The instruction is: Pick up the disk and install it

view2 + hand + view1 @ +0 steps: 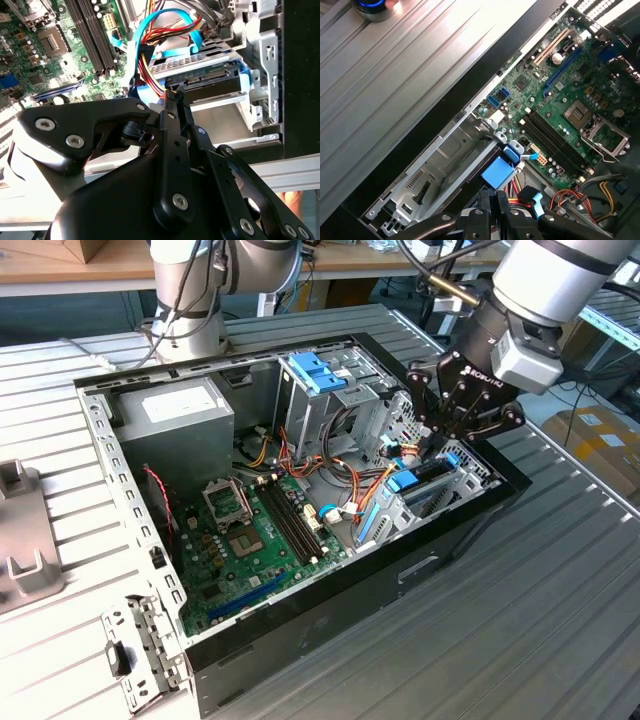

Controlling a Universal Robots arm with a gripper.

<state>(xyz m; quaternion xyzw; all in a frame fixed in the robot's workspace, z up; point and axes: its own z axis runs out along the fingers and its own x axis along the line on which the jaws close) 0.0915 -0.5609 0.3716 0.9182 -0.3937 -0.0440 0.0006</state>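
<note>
Disk (212, 82) inside drive cage (260, 85).

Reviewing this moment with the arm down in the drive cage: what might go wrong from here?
1. The hand sits right among the loose red, orange and blue cables, so it may snag or unplug one.
2. The disk lies in its bay between metal cage walls; a skewed push could jam its blue carrier.
3. The motherboard lies just beside, exposed to a slip.

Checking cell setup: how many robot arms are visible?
2. One arm stands behind the computer case, at the exterior view's left; the other arm reaches over the case from that view's right.
</note>
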